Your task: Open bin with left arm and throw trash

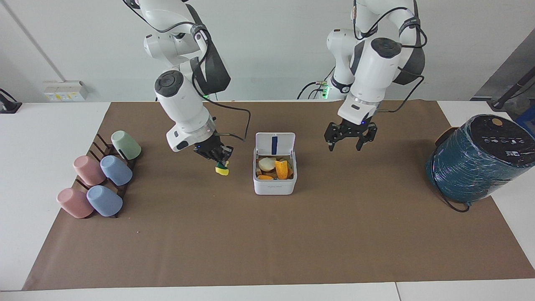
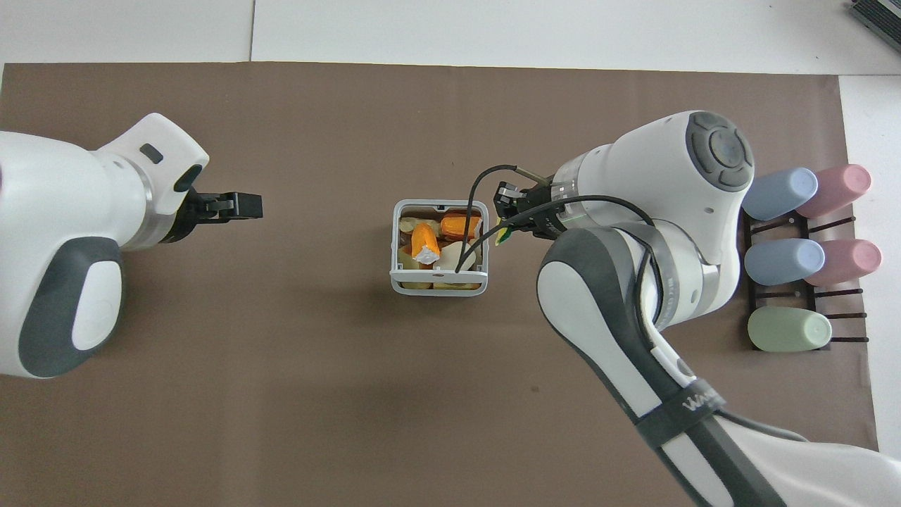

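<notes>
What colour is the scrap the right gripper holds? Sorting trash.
Yellow and green scrap, best in the facing view.

Right tool [image 1: 221, 164] grips yellow-green scrap [image 1: 222, 169] (airborne); bin [image 1: 274, 184] lid up.

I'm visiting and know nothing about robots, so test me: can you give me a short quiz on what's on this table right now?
1. True or false: the bin has its lid shut.
2. Which hand holds a yellow-and-green scrap? A) left hand B) right hand C) neither
3. Fill in: the cups lie on a rack toward the ____ arm's end of the table.

Key
1. False: the lid stands up, with scraps showing inside.
2. B: it hangs over the mat beside the bin, while the left hand is open and holds nothing.
3. Right.
</notes>
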### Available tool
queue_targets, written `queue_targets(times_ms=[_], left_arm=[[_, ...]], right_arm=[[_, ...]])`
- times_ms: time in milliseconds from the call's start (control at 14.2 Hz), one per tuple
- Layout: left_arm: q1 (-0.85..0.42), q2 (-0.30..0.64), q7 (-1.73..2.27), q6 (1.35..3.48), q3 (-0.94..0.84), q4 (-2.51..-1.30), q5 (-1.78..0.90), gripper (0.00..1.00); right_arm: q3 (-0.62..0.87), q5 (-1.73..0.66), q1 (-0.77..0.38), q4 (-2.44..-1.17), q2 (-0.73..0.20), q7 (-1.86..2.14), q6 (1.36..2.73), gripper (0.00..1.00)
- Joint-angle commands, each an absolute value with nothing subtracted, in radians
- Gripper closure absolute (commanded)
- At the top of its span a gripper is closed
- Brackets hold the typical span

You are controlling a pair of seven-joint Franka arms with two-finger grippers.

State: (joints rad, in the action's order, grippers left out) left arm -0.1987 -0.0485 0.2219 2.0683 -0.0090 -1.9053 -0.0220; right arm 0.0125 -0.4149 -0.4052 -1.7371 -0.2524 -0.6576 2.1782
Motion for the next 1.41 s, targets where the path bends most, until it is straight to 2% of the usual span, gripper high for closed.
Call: queue_targets(times_ms=[0, 141, 212, 565, 707, 777, 918, 1130, 1342], left_arm=[[-0.143, -0.055, 0.187, 1.967, -0.02, -1.812, 0.0, 0.0], [-0.103, -0.049, 0.079, 1.886, -0.02, -1.744, -0.002, 0.0], [-0.088, -0.049, 0.052, 1.852, -0.02, -1.709, -0.002, 0.0], [-0.017, -0.032, 0.04, 1.68, -0.018, -1.556, 0.002, 0.0], [0.011, -0.049, 0.029, 1.668, -0.018, -1.587, -0.002, 0.0], [0.012, -0.057, 0.031, 1.654, -0.017, -1.601, -0.002, 0.0], [0.038, -0.058, 0.029, 1.652, -0.018, -1.606, -0.002, 0.0], [0.037, -0.069, 0.034, 1.637, -0.018, -1.62, -0.002, 0.0], [0.037, -0.071, 0.038, 1.615, -0.018, -1.62, -0.002, 0.0]], right_arm=[[0.015, -0.478, -0.454, -1.712, -0.291, -0.73, 2.232, 1.0], [0.015, -0.488, -0.477, -1.713, -0.308, -0.747, 2.243, 0.98], [0.015, -0.489, -0.48, -1.716, -0.317, -0.749, 2.243, 0.91], [0.015, -0.486, -0.479, -1.741, -0.322, -0.738, 2.25, 0.38], [0.015, -0.486, -0.48, -1.74, -0.324, -0.739, 2.27, 0.22], [0.015, -0.485, -0.48, -1.735, -0.322, -0.741, 2.267, 0.19], [0.014, -0.469, -0.48, -1.715, -0.322, -0.745, 2.255, 0.0], [0.008, -0.375, -0.46, -1.674, -0.307, -0.744, 2.244, 0.0], [-0.027, -0.122, -0.446, -1.646, -0.261, -0.733, 2.197, 0.0]])
